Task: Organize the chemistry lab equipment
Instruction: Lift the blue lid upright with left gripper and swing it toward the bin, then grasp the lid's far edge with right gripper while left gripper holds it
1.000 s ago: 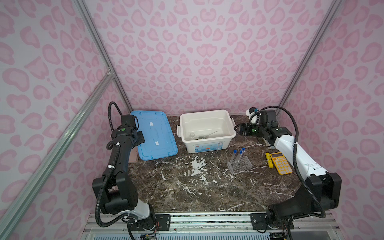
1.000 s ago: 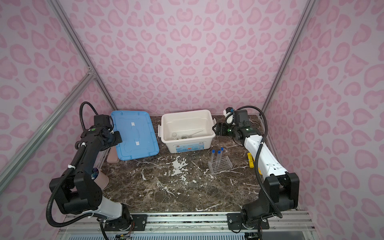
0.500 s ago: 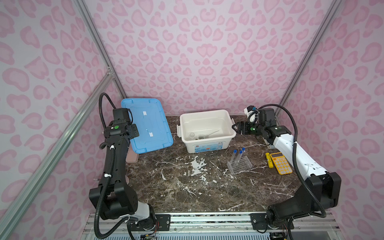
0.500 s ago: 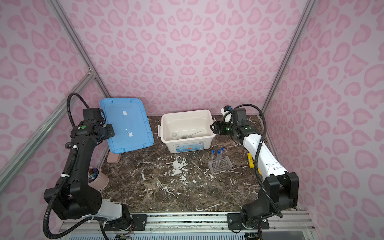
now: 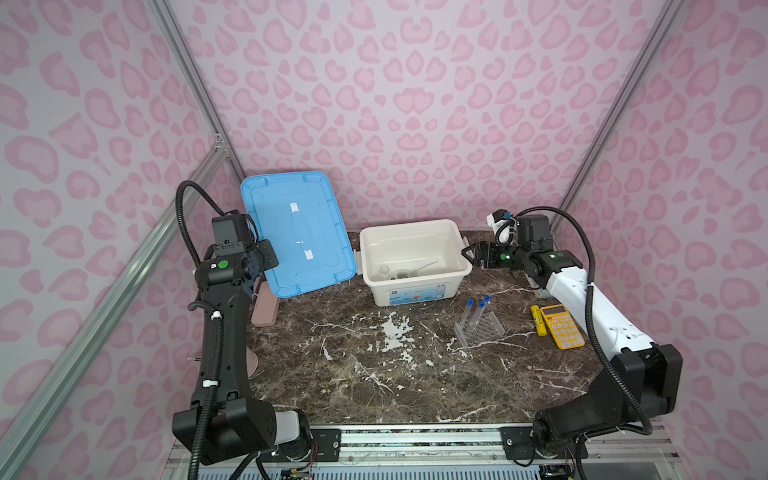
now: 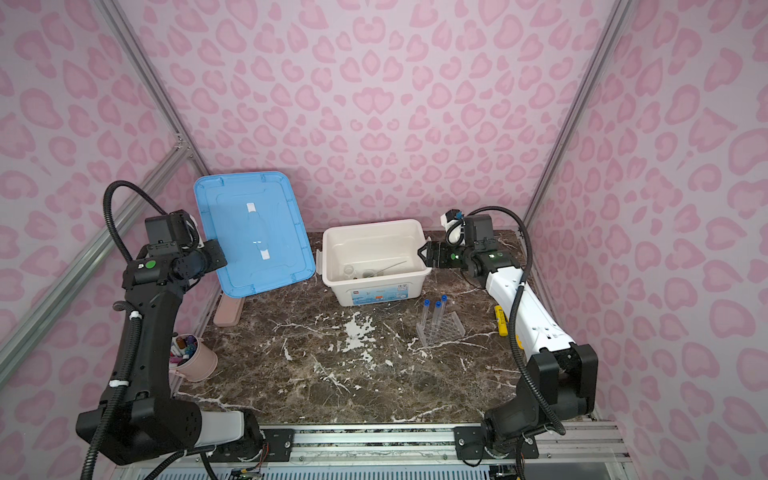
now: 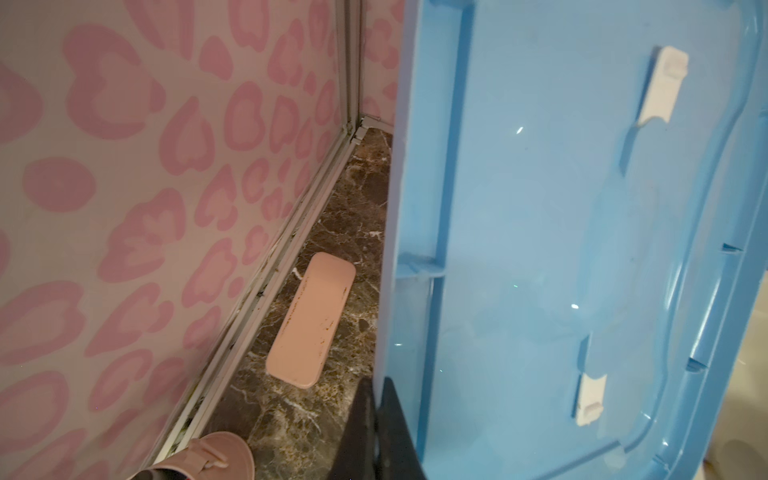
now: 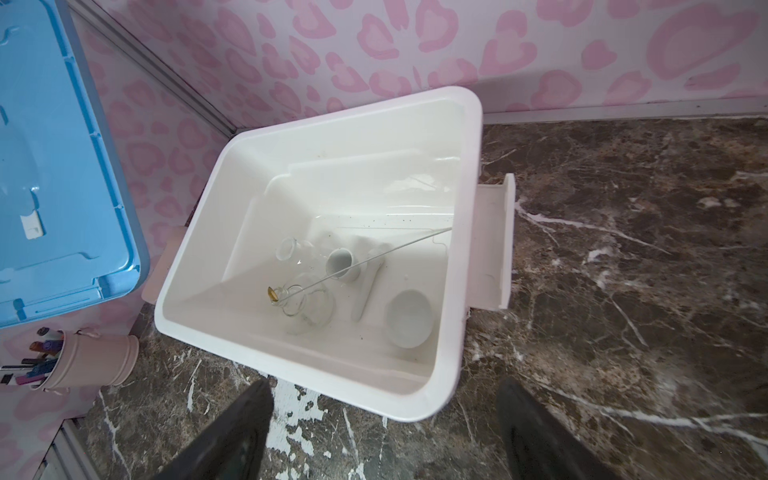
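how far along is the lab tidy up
Done: flask, cup and white dish lie in the white bin. In hand: left gripper shut on the raised blue lid; right gripper open beside the bin. Left: test tubes and rack on the table.

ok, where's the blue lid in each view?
Top view: blue lid left of centre, tilted up.
Top view: same place, left of the white bin.
Left wrist: close up, beside the pink case.
Right wrist: cropped at the frame edge, left of the white bin.
Shared landmark: the lid's white clips.
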Tool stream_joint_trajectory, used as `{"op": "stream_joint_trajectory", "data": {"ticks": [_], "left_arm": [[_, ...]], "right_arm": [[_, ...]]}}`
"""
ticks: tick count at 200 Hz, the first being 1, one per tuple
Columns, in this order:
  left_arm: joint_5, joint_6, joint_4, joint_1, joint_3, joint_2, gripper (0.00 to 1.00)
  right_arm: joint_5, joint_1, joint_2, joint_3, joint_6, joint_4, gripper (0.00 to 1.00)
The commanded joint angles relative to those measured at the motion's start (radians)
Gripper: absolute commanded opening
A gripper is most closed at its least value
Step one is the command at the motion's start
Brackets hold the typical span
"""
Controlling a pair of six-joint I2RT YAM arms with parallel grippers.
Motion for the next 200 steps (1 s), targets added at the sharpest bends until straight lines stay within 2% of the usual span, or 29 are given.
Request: {"op": "stream_joint_trajectory", "data": {"ticks": [1, 71, 97, 130, 200], "left_arm": [[0.115, -0.054, 0.098, -0.03, 0.018, -0.008, 0.04], [0.205, -0.115, 0.198, -0.208, 0.077, 0.093, 0.03], [0.201, -0.119, 0.211, -0.278, 0.115, 0.156, 0.03], [0.22, -0.147, 0.24, -0.35, 0.158, 0.237, 0.04], [0.26, -0.181, 0.301, -0.466, 0.247, 0.353, 0.03]], "right_arm": [[-0.072, 0.002, 0.018, -0.006, -0.02, 0.069, 0.88], [-0.25, 0.005, 0.019, -0.049, 0.064, 0.301, 0.9], [-0.3, 0.007, 0.022, -0.075, 0.12, 0.396, 0.9], [-0.321, 0.006, 0.012, -0.105, 0.167, 0.477, 0.88], [-0.347, -0.015, 0.026, -0.122, 0.207, 0.532, 0.82]]}}
